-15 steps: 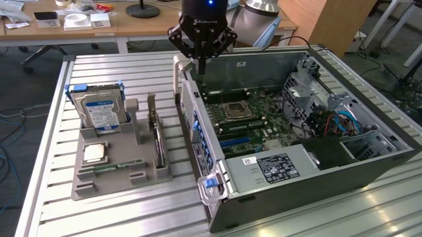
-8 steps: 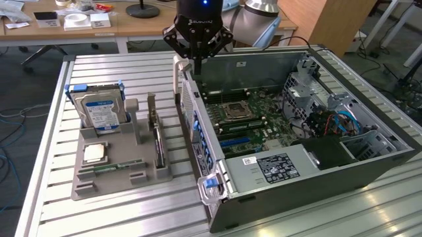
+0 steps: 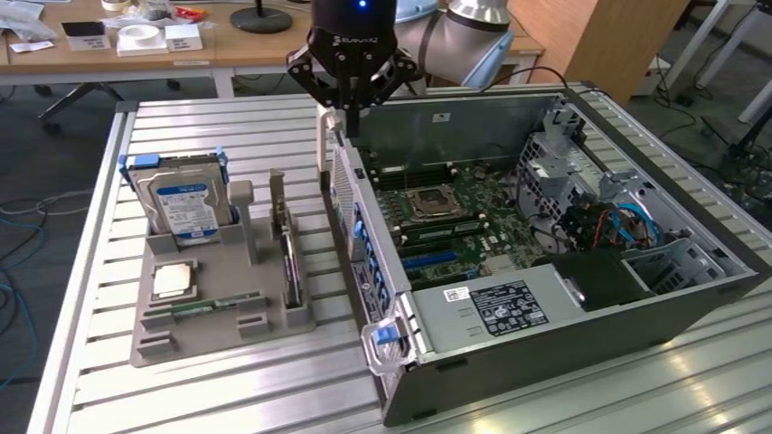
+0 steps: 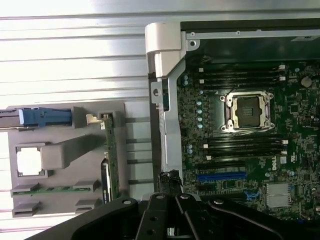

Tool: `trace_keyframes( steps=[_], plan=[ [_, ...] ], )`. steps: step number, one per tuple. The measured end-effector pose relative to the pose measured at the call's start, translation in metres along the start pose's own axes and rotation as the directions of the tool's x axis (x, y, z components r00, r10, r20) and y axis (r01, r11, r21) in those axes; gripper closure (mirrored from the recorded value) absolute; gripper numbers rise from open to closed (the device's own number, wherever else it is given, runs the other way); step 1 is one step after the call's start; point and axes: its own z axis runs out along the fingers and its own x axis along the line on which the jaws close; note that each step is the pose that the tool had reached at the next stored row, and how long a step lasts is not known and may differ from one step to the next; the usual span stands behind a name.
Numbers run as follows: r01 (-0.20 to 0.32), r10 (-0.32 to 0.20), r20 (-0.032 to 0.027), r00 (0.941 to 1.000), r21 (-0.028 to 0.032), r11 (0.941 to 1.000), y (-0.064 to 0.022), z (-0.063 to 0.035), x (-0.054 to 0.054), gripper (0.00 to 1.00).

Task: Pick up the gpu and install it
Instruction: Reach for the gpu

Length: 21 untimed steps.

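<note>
In the exterior view, the gripper (image 3: 346, 108) is hanging shut and empty over the far end of the open case (image 3: 579, 334), above its wall on the exterior view's left. The gpu (image 3: 287, 246) is standing on edge in the grey tray (image 3: 169, 348) on the bench (image 3: 241, 398), not yet picked up.

In the wrist view, the gpu (image 4: 111, 160) is sitting in its tray slot, well apart from the closed gripper (image 4: 171, 189). The blue slot (image 4: 220, 176) is lying empty, so both pick-up and install are left to do.

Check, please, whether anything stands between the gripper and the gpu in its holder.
Nothing visible does. The shut gripper hangs over the computer case's wall; the gpu stands on edge in the grey holder beside that wall, open from above.
</note>
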Motion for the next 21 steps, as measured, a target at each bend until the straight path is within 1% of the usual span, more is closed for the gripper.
trace_keyframes(
  steps=[11,21],
  plan=[
    [0.000,0.000,0.0006,1.0000,-0.0001,1.0000,-0.0012,-0.0004,0.016,0.89],
    [0.000,0.000,0.0006,1.0000,0.0000,1.0000,-0.0022,-0.0007,0.029,0.89]
  ],
)
